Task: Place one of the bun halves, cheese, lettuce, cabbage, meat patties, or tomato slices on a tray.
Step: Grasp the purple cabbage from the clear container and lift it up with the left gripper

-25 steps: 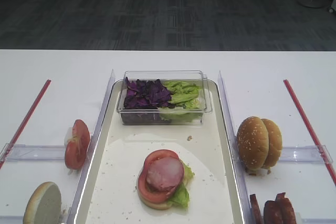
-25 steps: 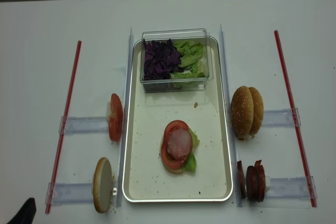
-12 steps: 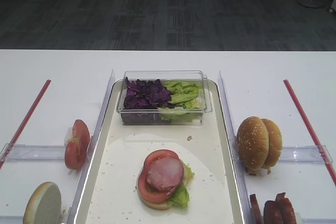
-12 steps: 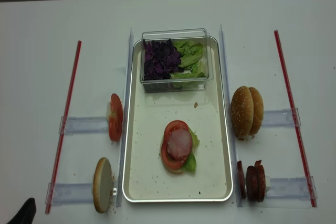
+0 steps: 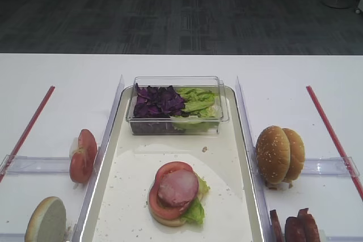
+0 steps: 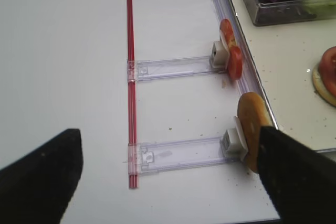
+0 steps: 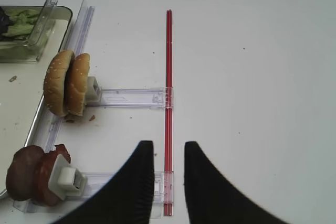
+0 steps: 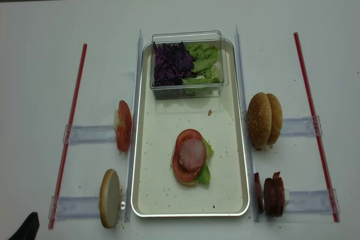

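Observation:
The tray (image 8: 163,189) lies mid-table and carries a stack topped by a pink meat slice (image 8: 192,154) on a tomato slice, lettuce and a bun half. At its far end a clear box holds purple cabbage (image 8: 172,63) and lettuce (image 8: 205,60). Left of the tray stand tomato slices (image 6: 231,56) and a bun half (image 6: 250,129). To its right are sesame bun halves (image 7: 67,83) and dark meat patties (image 7: 31,181). My left gripper (image 6: 170,140) is wide open over the near-left table. With a narrow gap and nothing in it, my right gripper (image 7: 167,145) hangs over a red strip (image 7: 168,77).
Clear plastic holders (image 8: 90,134) carry the upright food on both sides. Clear rails (image 5: 111,123) run along the tray's long edges. Another red strip (image 8: 68,133) lies on the left. Beyond the table's far edge (image 5: 181,54) is dark floor.

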{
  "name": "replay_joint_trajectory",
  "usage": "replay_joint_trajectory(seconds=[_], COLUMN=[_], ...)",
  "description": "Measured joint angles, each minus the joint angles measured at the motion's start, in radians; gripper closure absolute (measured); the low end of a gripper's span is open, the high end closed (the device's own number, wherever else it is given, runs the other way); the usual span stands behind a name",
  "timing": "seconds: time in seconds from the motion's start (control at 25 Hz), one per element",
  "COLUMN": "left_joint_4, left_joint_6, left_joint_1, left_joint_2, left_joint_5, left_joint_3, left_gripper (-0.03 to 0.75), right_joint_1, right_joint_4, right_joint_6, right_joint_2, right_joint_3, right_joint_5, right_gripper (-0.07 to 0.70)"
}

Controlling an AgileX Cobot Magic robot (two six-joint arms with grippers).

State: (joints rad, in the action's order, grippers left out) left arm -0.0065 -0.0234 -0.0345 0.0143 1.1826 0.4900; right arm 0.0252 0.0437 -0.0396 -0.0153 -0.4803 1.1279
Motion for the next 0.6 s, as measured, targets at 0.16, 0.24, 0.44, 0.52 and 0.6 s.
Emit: replay_joint_trajectory(seconds=[0.16,0.24,0.44,0.52,0.6], left_joint_4=[-0.002,-0.003,-0.026,-0.032,-0.033], left_joint_6=[0.000,0.002,0.015,0.023,0.033], left_joint_1=[0.000,0.000,0.000,0.000,0.000], left_joint_2=[-0.011,-0.055,-0.202,-0.281,-0.360], left_joint_5=[0.000,-0.007,-0.075,-0.104,-0.131], left_joint_3=[0.000,0.009,0.068,0.101,0.136], left_gripper=[0.097,0.097,0.097,0.097,0.097], right_joint_1=[0.000,0.000,0.000,0.000,0.000], right_joint_4=[0.000,0.000,0.000,0.000,0.000], right_joint_6=[0.000,0.000,0.000,0.000,0.000], right_joint_2=[0.000,0.000,0.000,0.000,0.000], right_joint_3=[0.000,0.000,0.000,0.000,0.000], right_joint_5=[0.000,0.000,0.000,0.000,0.000], right_gripper=[0.438,0.438,0.438,0.438,0.438])
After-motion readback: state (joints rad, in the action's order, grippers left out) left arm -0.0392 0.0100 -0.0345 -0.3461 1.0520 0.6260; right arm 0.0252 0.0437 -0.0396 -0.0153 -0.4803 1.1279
